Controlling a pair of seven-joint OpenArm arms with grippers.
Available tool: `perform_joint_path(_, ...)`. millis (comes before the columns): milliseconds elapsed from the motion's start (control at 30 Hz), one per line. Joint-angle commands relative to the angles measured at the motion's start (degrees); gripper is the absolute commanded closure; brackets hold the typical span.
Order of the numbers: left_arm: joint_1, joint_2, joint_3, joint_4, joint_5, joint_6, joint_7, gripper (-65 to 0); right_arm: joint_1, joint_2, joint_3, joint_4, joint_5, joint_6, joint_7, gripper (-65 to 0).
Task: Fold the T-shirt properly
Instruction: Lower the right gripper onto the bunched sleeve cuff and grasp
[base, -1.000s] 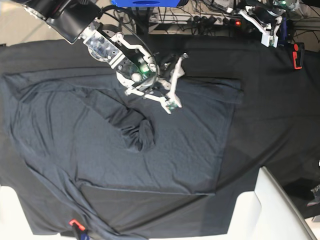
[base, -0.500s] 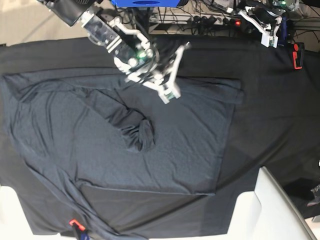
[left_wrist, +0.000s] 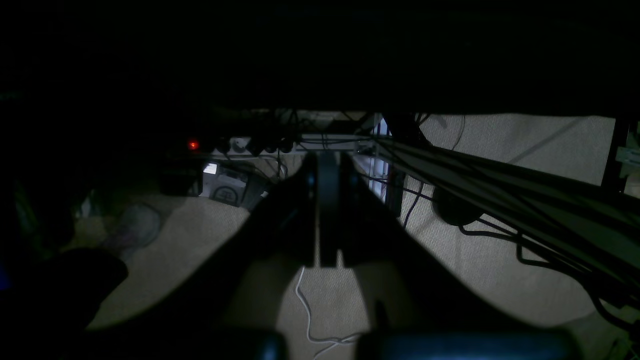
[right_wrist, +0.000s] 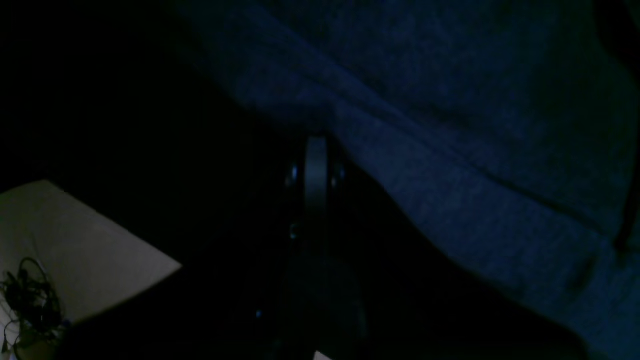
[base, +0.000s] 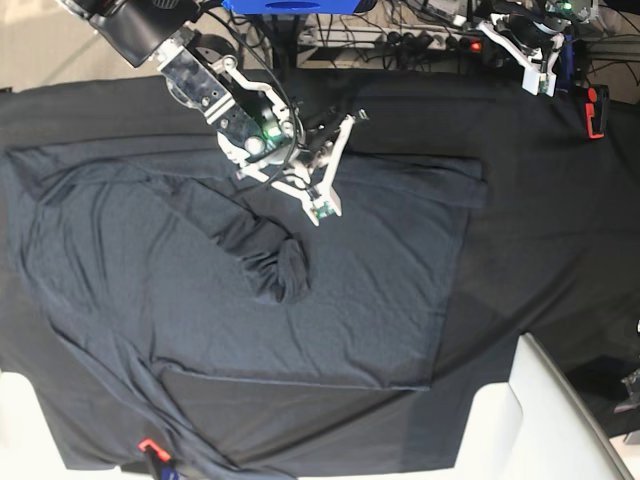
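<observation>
T-shirt (base: 300, 290) is thin slate-grey heathered knit, spread mostly flat on the black-clothed bench (base: 560, 200), one sleeve bunched into a rumpled fold (base: 275, 262) mid-body. Right tool (base: 318, 205) has jaws pressed together, holding nothing, poised above the shirt's upper hem just beyond that fold. Left tool (base: 535, 72) also pressed together, empty, at the far bench edge, well apart from the shirt

right pincer (base: 322, 190) closed, arm extended | left pincer (base: 540, 70) closed, withdrawn
</observation>
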Motion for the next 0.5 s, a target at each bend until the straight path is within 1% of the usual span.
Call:
perform_joint_path(0,0.56,-0.54,-0.20,0.73,-0.46,-0.47,-0.69,0.0,1.49,-0.46,0.12,0.07,0.10,0.33,0.64,-0.5)
perform_joint_path(133,0.56,-0.54,-0.20,0.73,-0.37,-0.47,-0.69,0.0,2.98,-0.55,0.12,-3.00,0.18,0.33,0.81,-0.5)
perform_joint_path(467,0.56,-0.54,-0.20,0.73,-0.46,-0.47,-0.69,0.0,5.35,-0.64,1.00,-5.38,0.27,0.33,0.81,-0.5)
